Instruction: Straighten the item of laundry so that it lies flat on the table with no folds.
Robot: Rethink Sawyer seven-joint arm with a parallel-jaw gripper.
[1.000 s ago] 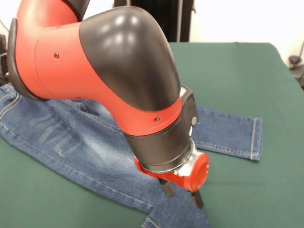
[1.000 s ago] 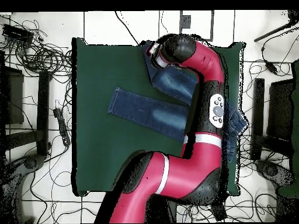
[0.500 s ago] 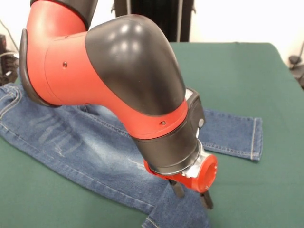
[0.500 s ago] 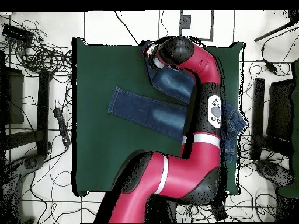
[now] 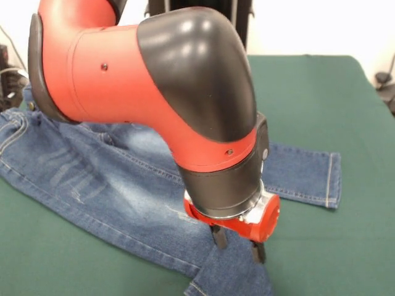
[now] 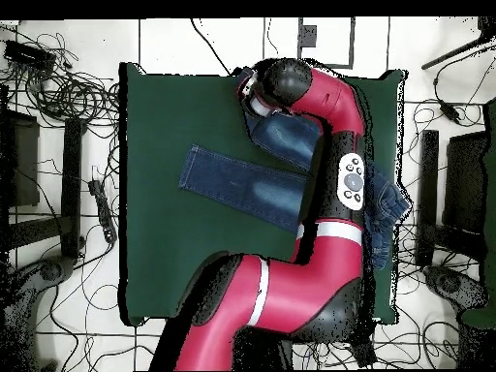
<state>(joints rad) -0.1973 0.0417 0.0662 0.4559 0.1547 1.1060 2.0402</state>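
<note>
Since a moment ago the red and black robot arm (image 5: 185, 105) has swung a little toward the picture's right in the front view, but its gripper (image 5: 237, 242) has barely moved over the cloth. Its two short black fingers (image 5: 218, 237) stand apart with a clear gap between them, and nothing is pinched; the tips sit just above, or barely on, the denim, and the front view does not settle which.

Under the gripper lies the small pair of blue denim jeans with pale faded thigh patches and tan stitching (image 5: 99, 179). One leg runs out flat to the right in the front view, ending in a hemmed cuff (image 5: 332, 180). The other leg comes toward the camera and bends at the lower edge of the picture, where a fold shows just beside the gripper. The waist end is bunched at the far left, partly hidden behind the arm.

From overhead, the jeans (image 6: 242, 184) lie in the half of the dark green cloth-topped worktop (image 6: 165, 126) away from the robot's base, one leg reaching toward its middle, the waist hanging near the right edge.
</note>
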